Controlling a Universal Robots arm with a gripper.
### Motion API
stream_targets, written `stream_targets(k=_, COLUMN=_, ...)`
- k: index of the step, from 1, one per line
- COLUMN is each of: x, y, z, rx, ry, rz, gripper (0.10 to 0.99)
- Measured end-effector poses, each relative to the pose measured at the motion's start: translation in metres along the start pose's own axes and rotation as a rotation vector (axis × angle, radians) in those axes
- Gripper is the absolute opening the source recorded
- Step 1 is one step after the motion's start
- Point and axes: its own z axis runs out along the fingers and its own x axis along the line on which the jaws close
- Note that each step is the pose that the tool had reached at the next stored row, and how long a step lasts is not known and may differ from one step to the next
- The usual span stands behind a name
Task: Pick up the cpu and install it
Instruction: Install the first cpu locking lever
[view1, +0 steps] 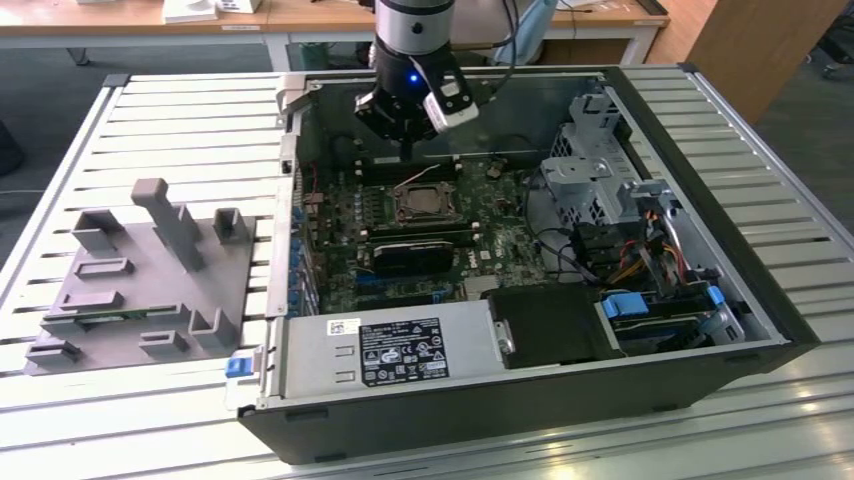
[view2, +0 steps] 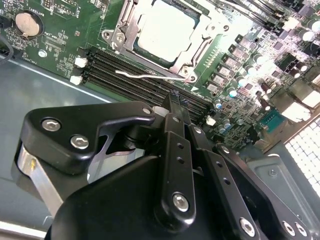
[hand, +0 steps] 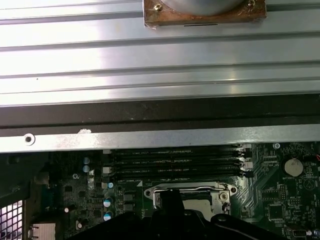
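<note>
I've got the gripper (view2: 172, 100) pinched together, holding nothing, hanging above the memory slots (view2: 145, 75). The cpu (view2: 167, 30) sits in its socket (view2: 192, 50). Light, stiff, fragile chip; I'd grab the edges.

One cpu (view2: 167, 31) in one socket frame (view2: 131, 27), several memory slots (view2: 145, 75), one coin cell (view2: 26, 23), one computer case (view1: 747, 270), one grey fixture (view1: 140, 275).

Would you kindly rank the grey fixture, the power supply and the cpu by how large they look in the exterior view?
1. Grey fixture: it looks the largest.
2. Power supply: it comes next.
3. Cpu: clearly the smallest, sitting in its socket on the board.
</note>
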Motion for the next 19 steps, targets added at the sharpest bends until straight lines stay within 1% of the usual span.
stream_targets(k=19, x=-0.0008, y=-0.0005, z=0.0044, rx=0.000, ry=-0.0001, rz=0.000, gripper=0.106)
